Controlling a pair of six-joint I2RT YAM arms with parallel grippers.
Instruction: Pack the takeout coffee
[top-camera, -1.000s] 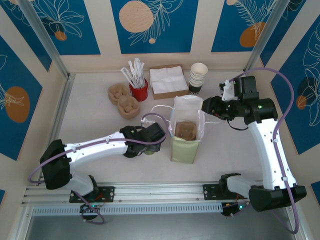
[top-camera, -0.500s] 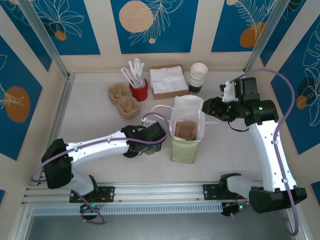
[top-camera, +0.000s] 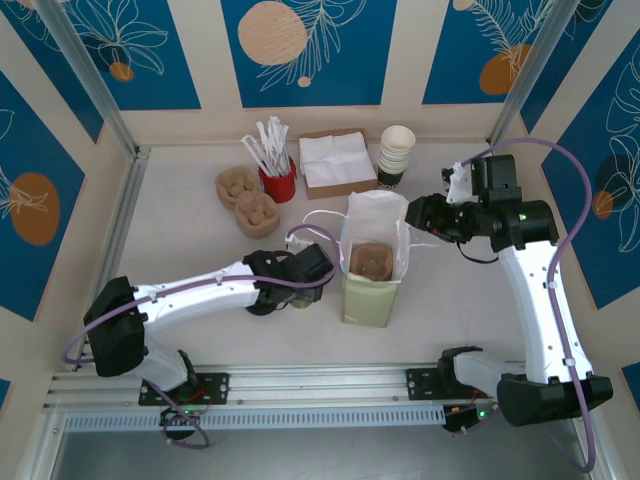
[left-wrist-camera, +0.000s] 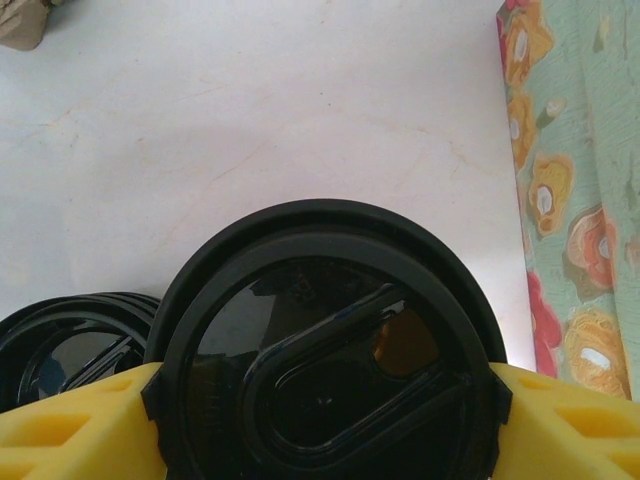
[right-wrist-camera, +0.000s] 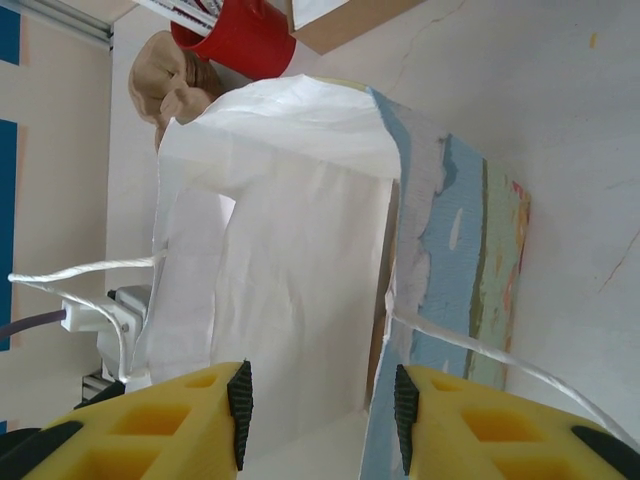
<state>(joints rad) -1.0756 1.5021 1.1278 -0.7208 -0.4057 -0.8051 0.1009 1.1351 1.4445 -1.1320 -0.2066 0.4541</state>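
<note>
A stack of cups (top-camera: 396, 155), a napkin box (top-camera: 338, 162) and a red holder (top-camera: 279, 184) stand at the worktop's (top-camera: 180, 250) far edge; the paper bag (top-camera: 368, 295) stands upright between the arms; just left of it sits the takeout coffee (left-wrist-camera: 330, 330), lidded, a pile of black lids (left-wrist-camera: 60, 345) beside it; the left end effector (left-wrist-camera: 325, 395) presses its yellow fingers against both sides of that lid; the right end effector (right-wrist-camera: 320, 400) stands parted astride the bag's rim; from overhead the left arm covers the cup.
</note>
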